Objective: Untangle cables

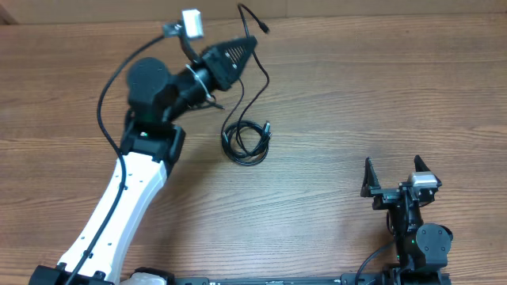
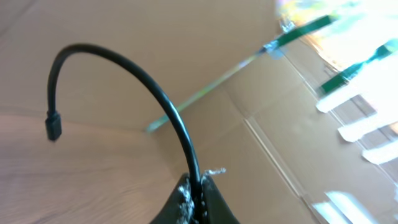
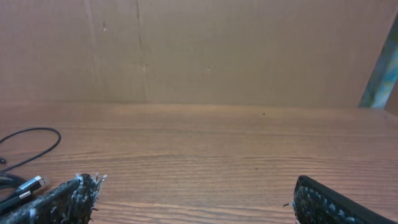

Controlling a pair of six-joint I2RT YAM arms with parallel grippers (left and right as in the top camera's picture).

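While the left gripper (image 1: 252, 44) is pressed together on a single strand of cable (image 1: 264, 79), a short way from its plug end (image 1: 265, 29), what matters is where the rest of that strand runs from the pinch. In the overhead view this gripper sits toward the far side of the counter (image 1: 380, 79), a little left of centre. The free plug end arcs up and over the fingertips toward the far right. The long part of the strand falls from the pinch toward the near side and joins the coil (image 1: 245, 141), which lies on the counter almost straight to the near side of the gripper.

The left wrist view agrees. The cable (image 2: 124, 62) leaves the closed left gripper (image 2: 198, 199) and curves away to a plug end (image 2: 53, 125) that touches nothing.

The right gripper (image 1: 393, 168) is spread and empty at the near right, well apart from the coil, which lies to its left and farther off. Its own view shows only a loop of cable (image 3: 37, 132) at the left edge.

The strand between pinch and coil runs far to near, so I judge that a pull toward the far side or the right would draw it lengthwise out of the coil. The left arm is clearly the nearer one. The right arm would have to reach left and far to pin the coil.
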